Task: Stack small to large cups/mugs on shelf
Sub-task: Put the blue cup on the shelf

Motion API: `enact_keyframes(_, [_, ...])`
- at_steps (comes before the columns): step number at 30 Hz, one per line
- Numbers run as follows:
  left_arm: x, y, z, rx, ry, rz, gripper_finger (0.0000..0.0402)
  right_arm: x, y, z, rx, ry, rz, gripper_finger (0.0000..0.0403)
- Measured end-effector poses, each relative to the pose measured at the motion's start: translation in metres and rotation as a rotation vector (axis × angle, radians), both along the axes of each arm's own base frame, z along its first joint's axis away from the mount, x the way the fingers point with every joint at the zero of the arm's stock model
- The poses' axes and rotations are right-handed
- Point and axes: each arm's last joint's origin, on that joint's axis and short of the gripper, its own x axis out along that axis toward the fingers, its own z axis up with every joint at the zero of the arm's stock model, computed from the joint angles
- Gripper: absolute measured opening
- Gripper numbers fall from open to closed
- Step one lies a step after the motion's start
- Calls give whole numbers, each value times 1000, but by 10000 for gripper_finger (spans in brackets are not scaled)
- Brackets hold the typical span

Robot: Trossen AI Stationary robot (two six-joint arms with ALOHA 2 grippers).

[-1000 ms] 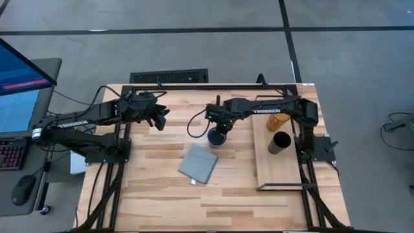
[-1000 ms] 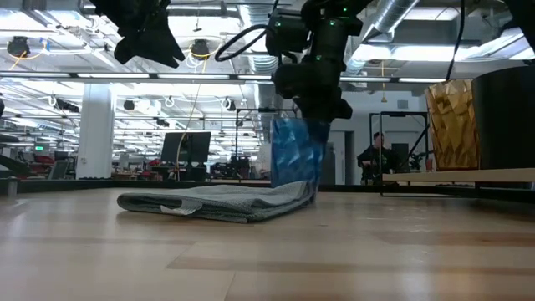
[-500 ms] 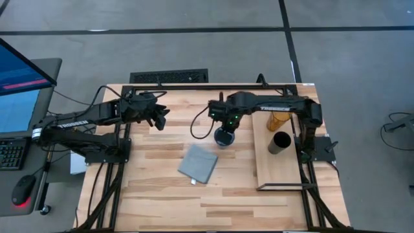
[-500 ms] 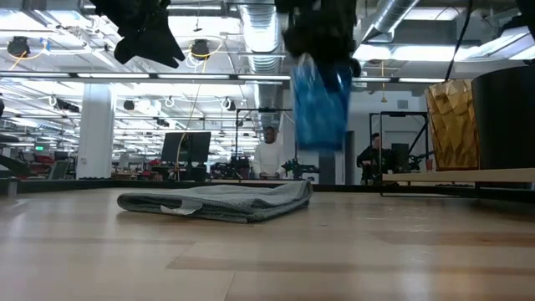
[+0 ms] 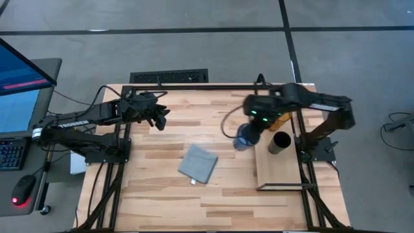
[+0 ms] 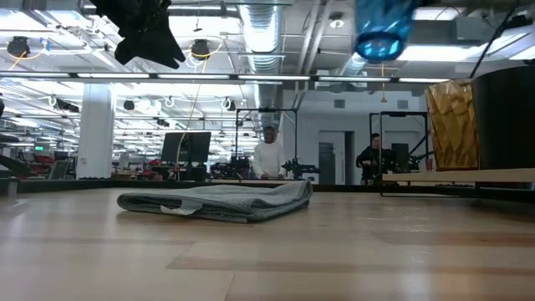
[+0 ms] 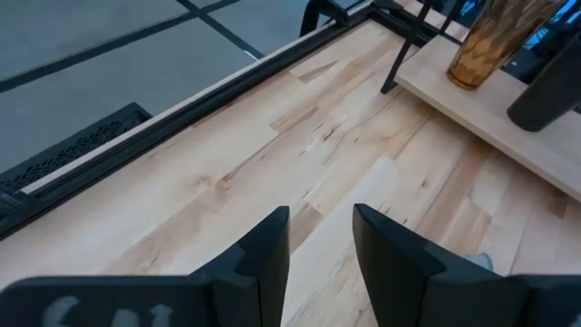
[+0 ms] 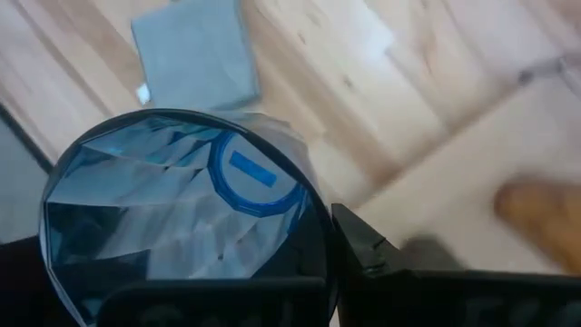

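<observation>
Above the worktop (image 5: pixel 213 194), just beside the near edge of the long light wood shelf with its thin black wire frame (image 5: pixel 279 169), the right claw (image 5: pixel 249 133) carries the short blue translucent cup (image 5: pixel 244 137), pinching it by the rim, mouth toward the wrist camera; the low view shows it lifted high, clear of the surface, presumably so it can pass over the shelf edge. On the shelf stand the mid-height black cup (image 5: pixel 279 143) and, behind it, the tall amber translucent tumbler (image 5: pixel 279 120), which the arm partly covers from above. The grey-blue folded cloth (image 5: pixel 198 164) lies apart, mid-worktop. The left claw (image 5: pixel 157 119) waits over the far left of the worktop, its fingers (image 7: pixel 261 259) spread and holding nothing.
</observation>
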Motion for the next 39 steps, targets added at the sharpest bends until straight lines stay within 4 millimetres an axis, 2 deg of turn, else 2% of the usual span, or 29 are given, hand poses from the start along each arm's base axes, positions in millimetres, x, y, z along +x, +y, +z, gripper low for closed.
enact_keyframes(3, [0,0,0,0,0,0,114,-14,13,2,20,-14,-59,10])
enact_keyframes(13, [0,0,0,-12,-9,9,114,-53,55,-38,79,155,-269,10])
enact_keyframes(28, [0,0,0,-26,-19,27,114,-104,112,-71,95,267,-646,10])
enact_keyframes(39, [0,0,0,-11,-8,16,114,-121,129,-101,36,312,-803,10])
